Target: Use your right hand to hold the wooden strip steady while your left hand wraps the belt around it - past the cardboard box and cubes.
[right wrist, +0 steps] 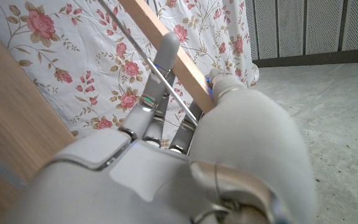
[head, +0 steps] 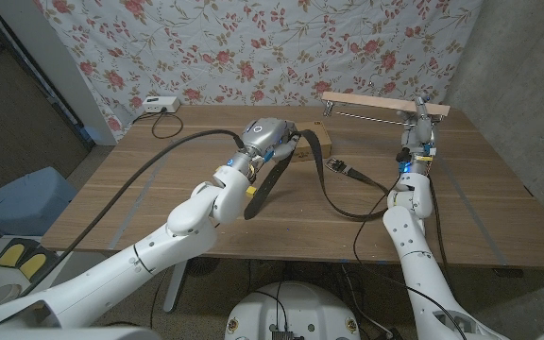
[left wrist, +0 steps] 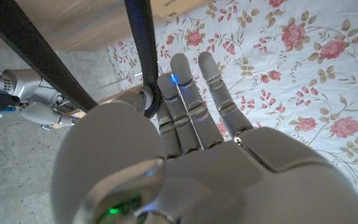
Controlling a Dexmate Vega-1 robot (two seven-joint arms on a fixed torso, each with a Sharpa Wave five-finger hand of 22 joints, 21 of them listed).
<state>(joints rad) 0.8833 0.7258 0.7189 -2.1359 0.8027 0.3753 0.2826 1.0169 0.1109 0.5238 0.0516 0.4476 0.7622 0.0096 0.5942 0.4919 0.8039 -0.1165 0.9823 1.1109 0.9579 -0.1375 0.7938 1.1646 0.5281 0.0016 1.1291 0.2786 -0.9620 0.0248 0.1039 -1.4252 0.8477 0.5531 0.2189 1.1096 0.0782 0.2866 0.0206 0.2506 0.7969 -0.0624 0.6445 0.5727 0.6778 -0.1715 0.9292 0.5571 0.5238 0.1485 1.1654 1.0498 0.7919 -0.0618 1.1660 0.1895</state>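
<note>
While the right hand (head: pixel 421 121) clamps the strip (head: pixel 385 104) near its right end, the left hand (head: pixel 264 138) holds the belt (head: pixel 333 194) up over the table (head: pixel 159 179) middle.

Strip vs fingers: in the right wrist view the strip (right wrist: pixel 166 46) runs between the thumb (right wrist: pixel 225 84) on one face and the fingers (right wrist: pixel 166 56) on the other, so the grip is closed on it. A thin metal rod (head: pixel 366 115) hangs just under the strip, on the same line.

Strip axis: long axis runs left-right across the far right of the table, roughly level, raised off the surface. Left end points toward table centre, right end sticks out just past the hand.

Belt vs fingers: in the left wrist view the belt (left wrist: pixel 143 43) passes between the thumb tip and the first finger (left wrist: pixel 178 74), pinched there; the other fingers are straight and close together, reaching up. A second run of belt (left wrist: pixel 36 53) crosses diagonally beside it.

Belt lie: dark loop drapes from the left hand, down to the table, then sweeps right toward the right forearm. The buckle end (head: pixel 340 168) lies on the table between the hands, well short of the strip.

Pose: left arm (head: pixel 159 246) reaches in diagonally from the near left, hand lifted. Right arm (head: pixel 409 217) stands nearly straight up from the near right, hand upright at the strip.
</note>
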